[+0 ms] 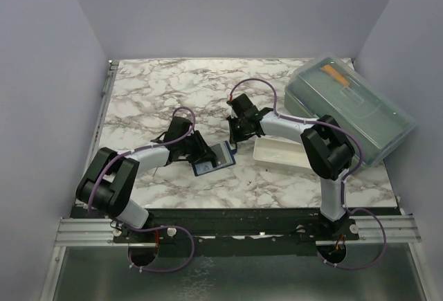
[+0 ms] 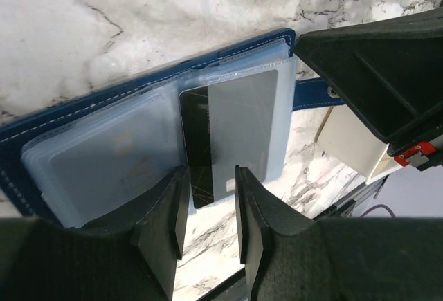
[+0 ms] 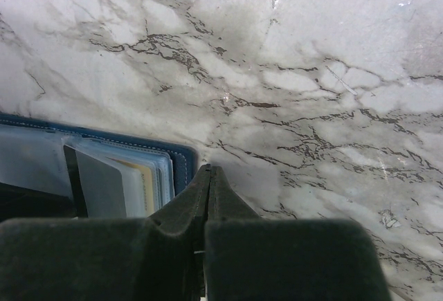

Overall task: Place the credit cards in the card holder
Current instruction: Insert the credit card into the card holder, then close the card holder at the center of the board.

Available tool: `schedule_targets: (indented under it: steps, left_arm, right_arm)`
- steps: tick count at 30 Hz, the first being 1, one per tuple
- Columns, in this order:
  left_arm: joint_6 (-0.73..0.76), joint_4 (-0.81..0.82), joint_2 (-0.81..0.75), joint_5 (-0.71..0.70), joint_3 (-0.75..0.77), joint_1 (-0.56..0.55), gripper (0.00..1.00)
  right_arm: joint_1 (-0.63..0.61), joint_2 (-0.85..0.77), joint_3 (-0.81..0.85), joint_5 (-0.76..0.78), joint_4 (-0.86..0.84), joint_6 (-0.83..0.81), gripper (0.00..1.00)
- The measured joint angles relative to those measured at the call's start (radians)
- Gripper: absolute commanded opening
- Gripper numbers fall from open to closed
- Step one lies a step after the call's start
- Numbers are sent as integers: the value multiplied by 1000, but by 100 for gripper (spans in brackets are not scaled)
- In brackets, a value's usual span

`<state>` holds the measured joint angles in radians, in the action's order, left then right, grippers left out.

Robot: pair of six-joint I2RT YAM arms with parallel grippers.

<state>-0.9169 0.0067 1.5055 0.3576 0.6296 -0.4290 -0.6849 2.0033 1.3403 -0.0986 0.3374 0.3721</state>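
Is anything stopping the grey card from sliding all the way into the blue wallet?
Nothing visible does. The grey card is partway inside a clear pocket of the card holder, its end poking out at the open left gripper. The right gripper, shut, sits beside the holder's edge.

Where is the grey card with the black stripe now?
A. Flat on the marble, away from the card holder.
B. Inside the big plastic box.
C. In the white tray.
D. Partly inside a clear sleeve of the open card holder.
D: in the left wrist view the grey card sits partly in a clear sleeve of the open card holder, its near end sticking out.
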Motion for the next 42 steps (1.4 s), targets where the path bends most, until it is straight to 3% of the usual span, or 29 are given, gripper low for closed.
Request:
schedule_targets:
  steps: [9, 20, 25, 32, 36, 42]
  left_arm:
    - [-9, 52, 68, 12, 35, -27, 36]
    - [-21, 110, 7, 6, 31, -45, 38]
    - [-21, 71, -45, -6, 28, -44, 48]
    - [-25, -108, -303, -77, -67, 27, 82]
    - [-34, -175, -434, -89, -149, 116, 85]
    - [-37, -198, -409, -80, -180, 177, 86]
  right_arm:
    - [0, 0, 0, -3, 0, 0, 0]
    - [4, 0, -1, -11, -3, 1, 0]
    - [4, 0, -1, -10, -3, 1, 1]
    - [3, -4, -1, -11, -2, 2, 33]
    - [2, -16, -1, -10, 22, -8, 48]
    - [-8, -43, -1, 3, 87, -16, 61]
